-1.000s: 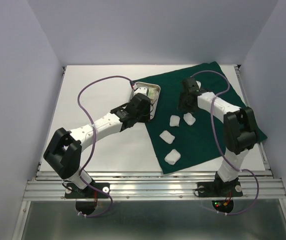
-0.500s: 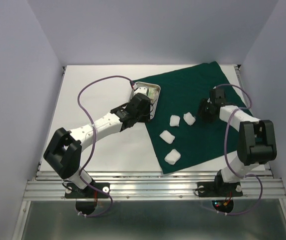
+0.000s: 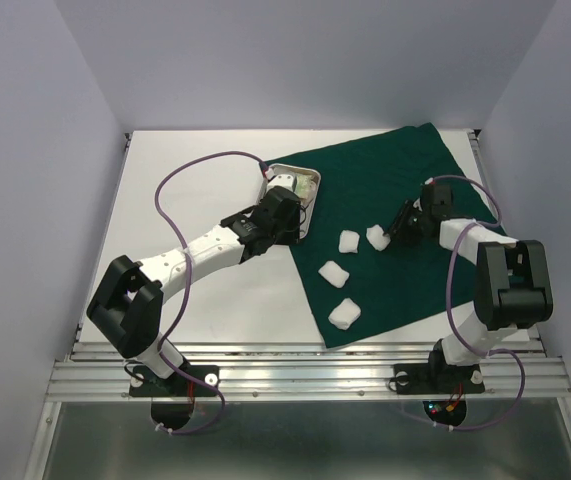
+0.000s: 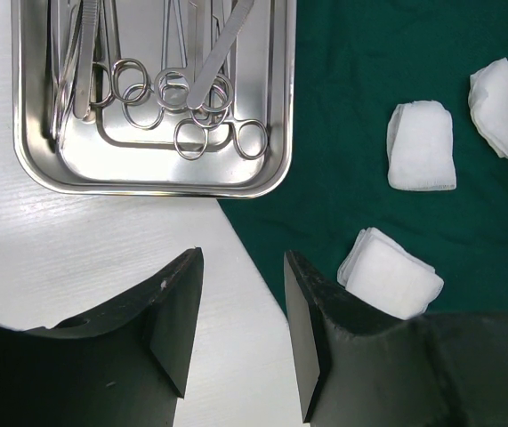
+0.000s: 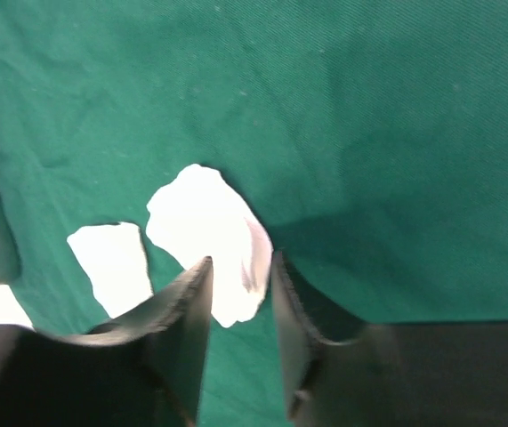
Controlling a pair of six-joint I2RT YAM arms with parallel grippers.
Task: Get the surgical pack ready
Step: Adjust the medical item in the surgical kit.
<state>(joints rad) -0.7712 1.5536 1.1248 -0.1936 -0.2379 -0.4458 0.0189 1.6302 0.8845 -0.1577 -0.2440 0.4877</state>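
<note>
Swung away from the far middle of the drape (image 3: 415,180), the right gripper (image 5: 238,267) has come round toward the right edge of the desk (image 3: 195,190) and now points back leftward at the rightmost gauze pad (image 3: 377,237). Its jaws stand a narrow gap apart, low over the cloth, with that pad's edge showing between them (whether the fingers actually press the gauze I cannot tell). A second pad (image 5: 108,258) lies just beside it.

The left gripper (image 4: 240,267) has not shifted. It hangs released, jaws wide and holding nothing, where the drape's left edge meets bare desk, just on the near side of the tray (image 4: 147,185). That steel tray sits toward the middle of the desk, its right part on green cloth and its left part on white, with several ring-handled forceps (image 4: 222,52) inside. The drape lies askew over the desk's right half, one corner close to the far right corner and another by the near edge. All four gauze pads (image 3: 334,273) rest on it, apart from the tray, strung loosely toward the near edge
</note>
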